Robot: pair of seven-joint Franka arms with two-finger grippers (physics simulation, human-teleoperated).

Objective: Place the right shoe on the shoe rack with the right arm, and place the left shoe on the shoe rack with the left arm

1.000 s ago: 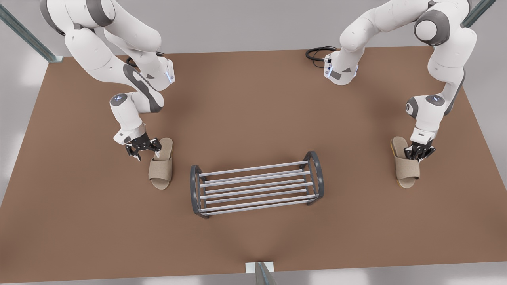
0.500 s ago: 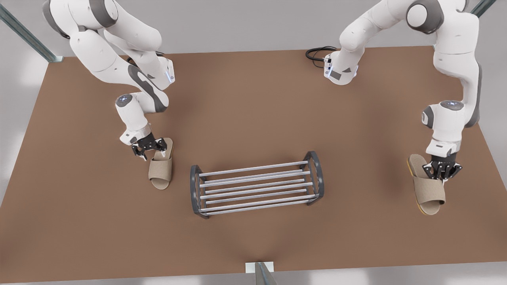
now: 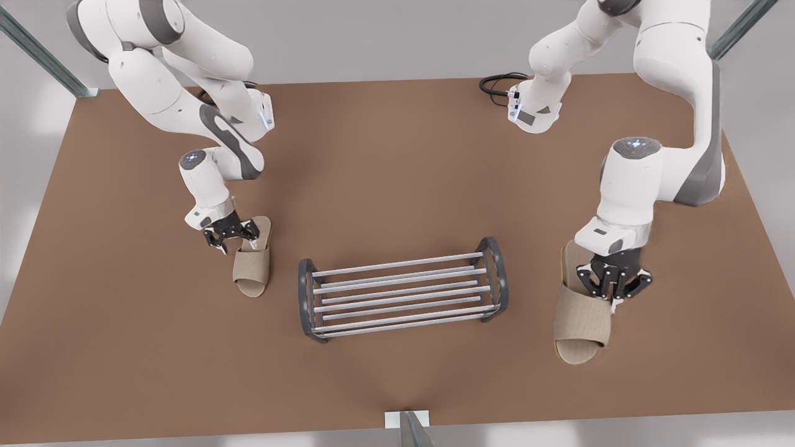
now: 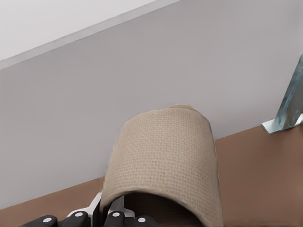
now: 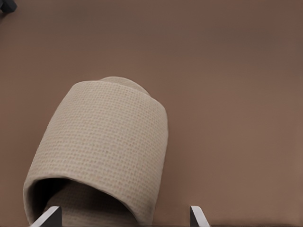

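Between the rack and the tabletop's [image 3: 397, 155] edge at the front view's right, the left gripper [image 3: 615, 290] pinches the left slipper [image 3: 581, 316], apparently lifted. It looks soft, light and floppy. The right gripper [image 3: 231, 239] gapes wide over the right slipper's [image 3: 251, 267] heel; its sole rim should be firmer. The rack [image 3: 400, 292] sits mid-table.

The shoe rack [image 3: 402, 288] stands in the middle of the table [image 3: 397, 155], a bit nearer its near edge. One shoe [image 3: 251, 270] lies on the table just beside the rack's end on the front view's left. The right gripper [image 3: 231, 239] is over that shoe's back end, fingers apart. The other shoe [image 3: 581, 323] is past the rack's other end, toward the table's edge on the front view's right. The left gripper [image 3: 613, 292] pinches its side.
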